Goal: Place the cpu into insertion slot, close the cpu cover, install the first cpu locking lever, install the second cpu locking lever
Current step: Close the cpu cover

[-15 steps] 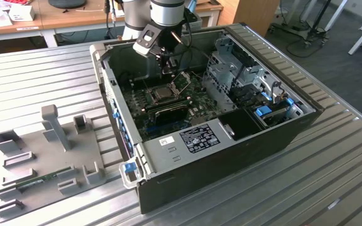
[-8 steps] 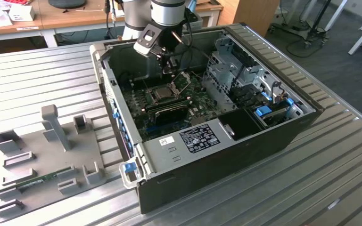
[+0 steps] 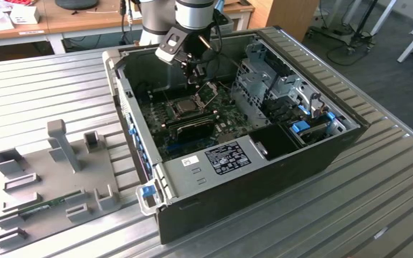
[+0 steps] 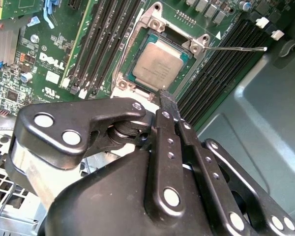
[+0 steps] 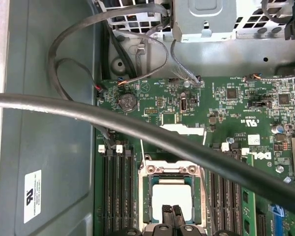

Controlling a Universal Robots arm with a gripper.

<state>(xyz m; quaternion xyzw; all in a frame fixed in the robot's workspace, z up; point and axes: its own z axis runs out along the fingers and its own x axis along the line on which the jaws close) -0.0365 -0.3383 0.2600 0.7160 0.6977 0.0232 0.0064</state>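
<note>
A ribbed metal table [image 3: 378,177] was seen in the exterior view, with wooden desks [image 3: 84,21] at eleven o'clock behind it. An open computer case [image 3: 264,177] was laid on its side on the table. A grey fixture [image 3: 56,172] was set at eight o'clock from the case, and a green memory stick [image 3: 49,206] was lodged in it. Inside the case a green motherboard [image 3: 192,129] was exposed. The gripper [image 3: 192,72] was held over the motherboard, at about twelve o'clock from the cpu [image 3: 185,108] in that view. In the second wrist view the cpu [image 4: 157,61] was seen seated flat in the insertion slot [image 4: 122,73], its silvery top uncovered. The gripper [image 4: 164,98] was poised just beside the slot's rim, its jaws pressed together with nothing pinched between them. Whether the rim was touched could not be told. The cpu cover [image 3: 211,92] was seen raised on its hinge at about two o'clock from the cpu in the exterior view, so the slot was not closed. A thin locking lever [image 4: 236,48] was seen jutting out sideways past the slot, across the long black memory slots [image 4: 108,44]. In the first wrist view the cpu [image 5: 172,194] was seen within the slot's frame [image 5: 147,169] beyond the fingertips [image 5: 167,212]. A thick grey cable [image 5: 137,125] was stretched across the motherboard [image 5: 226,108] in front of the camera.
</note>
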